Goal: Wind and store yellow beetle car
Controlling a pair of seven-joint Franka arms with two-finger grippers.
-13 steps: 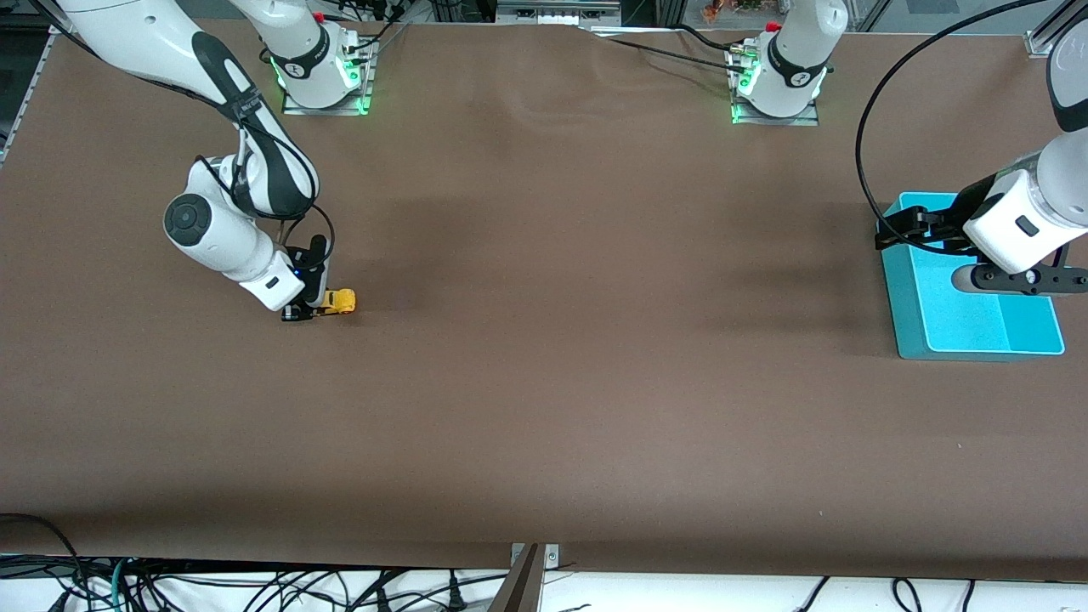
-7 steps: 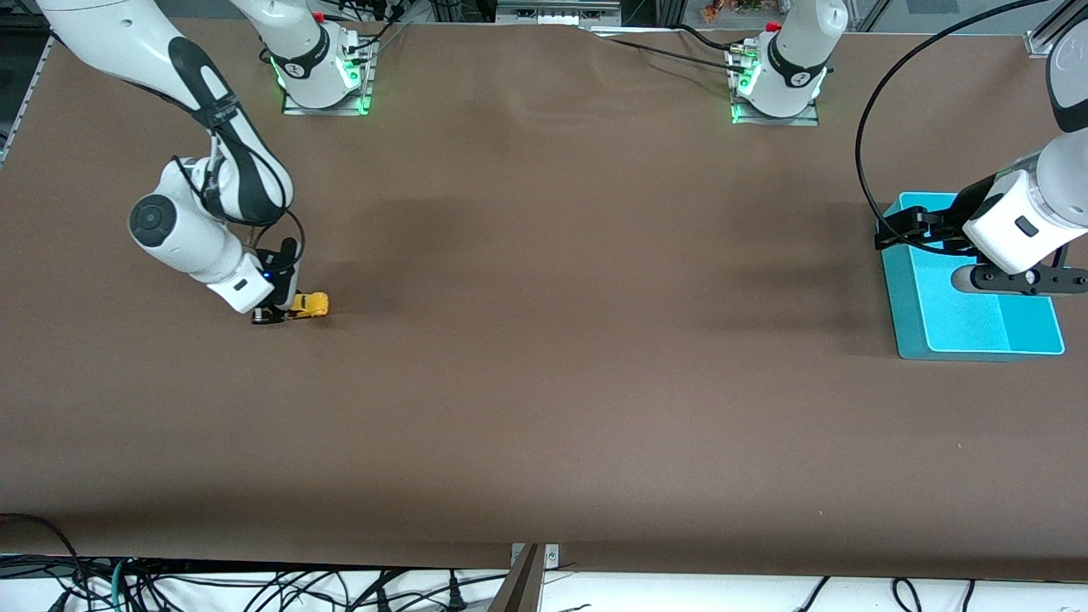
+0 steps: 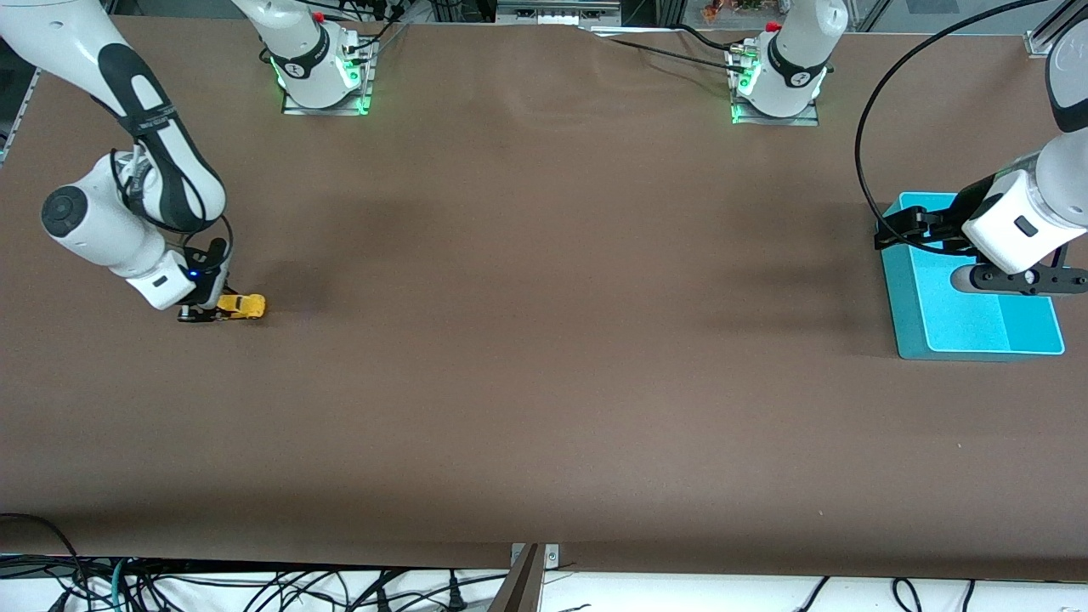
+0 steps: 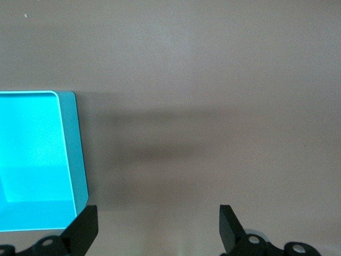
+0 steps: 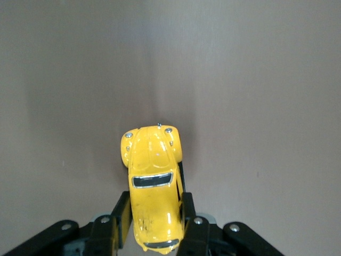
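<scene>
The yellow beetle car (image 3: pixel 240 306) is a tiny rounded toy on the brown table near the right arm's end. My right gripper (image 3: pixel 212 311) is shut on the car's body, down at the table surface. In the right wrist view the car (image 5: pixel 153 181) sits between the two fingers (image 5: pixel 120 213), nose pointing away from the wrist. My left gripper (image 3: pixel 1020 280) is open and empty, held over the blue bin (image 3: pixel 914 306). In the left wrist view the bin's corner (image 4: pixel 74 154) shows beside the spread fingertips (image 4: pixel 85 229).
The blue bin stands at the left arm's end of the table. The two arm bases (image 3: pixel 323 68) stand along the table edge farthest from the front camera. Brown table (image 3: pixel 552 340) stretches between the car and the bin.
My right gripper has dragged the car along the table toward the right arm's end, away from the bin. The left arm has not moved.
</scene>
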